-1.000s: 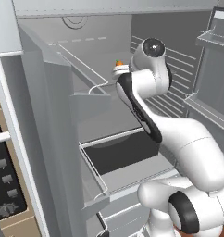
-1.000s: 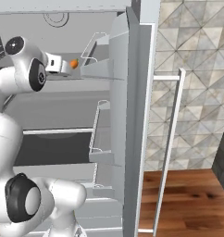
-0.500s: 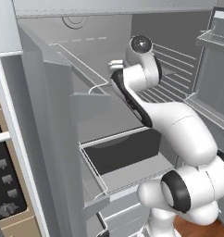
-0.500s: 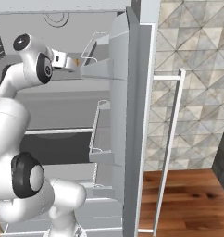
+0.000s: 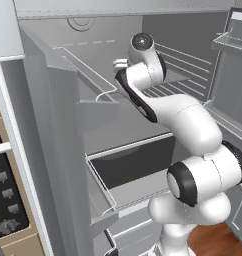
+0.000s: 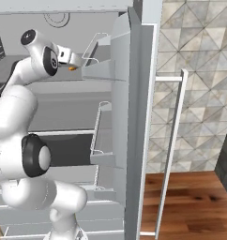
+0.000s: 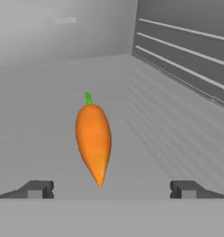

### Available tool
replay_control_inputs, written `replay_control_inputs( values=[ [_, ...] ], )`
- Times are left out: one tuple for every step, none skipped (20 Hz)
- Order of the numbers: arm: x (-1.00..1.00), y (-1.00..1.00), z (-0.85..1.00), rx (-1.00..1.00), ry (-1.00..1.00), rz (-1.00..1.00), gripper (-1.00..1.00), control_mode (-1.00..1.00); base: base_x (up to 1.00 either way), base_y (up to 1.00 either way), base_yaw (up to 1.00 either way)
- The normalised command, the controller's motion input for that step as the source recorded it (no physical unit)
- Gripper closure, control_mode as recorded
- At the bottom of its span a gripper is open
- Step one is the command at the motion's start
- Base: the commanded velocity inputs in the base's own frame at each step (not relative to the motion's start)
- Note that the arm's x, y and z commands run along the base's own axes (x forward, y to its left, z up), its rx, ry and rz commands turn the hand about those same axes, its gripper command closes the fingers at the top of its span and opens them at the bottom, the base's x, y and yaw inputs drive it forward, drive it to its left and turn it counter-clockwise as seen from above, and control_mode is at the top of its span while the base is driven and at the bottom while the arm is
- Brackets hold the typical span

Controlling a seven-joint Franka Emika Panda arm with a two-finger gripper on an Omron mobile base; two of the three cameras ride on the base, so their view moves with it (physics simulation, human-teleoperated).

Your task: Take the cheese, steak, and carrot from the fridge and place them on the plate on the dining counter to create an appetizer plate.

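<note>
- Hand view: the carrot [image 7: 93,141] lies on a grey shelf [image 7: 49,92] inside the fridge [image 5: 63,125], its pointed tip toward the camera and its green stub at the far end.
- The carrot sits between the two dark fingertips [image 7: 37,189] of the tool [image 7: 109,190], a little nearer the one at the lower left of the picture; its tip is just above the line between them.
- The tool's jaws stand wide apart, as far as they go, and hold nothing; neither fingertip touches the carrot.
- A ribbed wall with pale horizontal lines rises at the right of the shelf, and a plain grey back wall closes it behind the carrot.
- Right base view: a small spot of orange, the carrot [image 6: 72,68], shows just past the tool [image 6: 75,60] on the upper shelf level, beside the wire-railed door shelf [image 6: 99,49].
- Left base view: the white arm [image 5: 178,120] reaches up from the lower right into the upper part of the fridge, its wrist bent toward the back.
- Below the arm a lower compartment [image 5: 128,162] stands open, dark inside.
- At the far left edge a black oven [image 5: 3,200] panel with knobs shows.
- In the right base view a stone-patterned wall [image 6: 200,70] and a wooden floor [image 6: 190,206] lie beyond the open door.
</note>
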Motion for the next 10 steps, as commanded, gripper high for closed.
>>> replay_control_inputs(
  values=[
    [0.42,0.0,0.0,0.0,0.05,-0.02,-1.0,-1.0,0.0,0.0,0.0],
    [0.44,0.0,0.0,0.0,0.05,-0.02,-1.0,-1.0,0.0,0.0,0.0],
    [0.43,0.0,0.0,0.0,0.05,-0.02,-1.0,-1.0,0.0,0.0,0.0],
    [0.46,0.0,0.0,0.0,0.04,-0.02,-1.0,-1.0,0.0,0.0,0.0],
    [0.51,0.0,0.0,0.0,0.05,-0.02,-1.0,-1.0,0.0,0.0,0.0],
    [0.51,0.0,0.0,0.0,0.04,-0.02,-1.0,-1.0,0.0,0.0,0.0],
    [0.48,0.0,0.0,0.0,0.02,-0.01,-1.0,-1.0,0.0,0.0,0.0],
    [0.46,0.0,-0.01,0.0,0.02,-0.01,-1.0,-1.0,0.0,0.0,0.0],
    [0.45,0.0,-0.02,0.0,0.02,-0.01,-1.0,-1.0,0.0,0.0,0.0],
    [0.45,0.0,-0.01,0.0,0.02,-0.01,-1.0,-1.0,0.0,0.0,0.0]
  ],
)
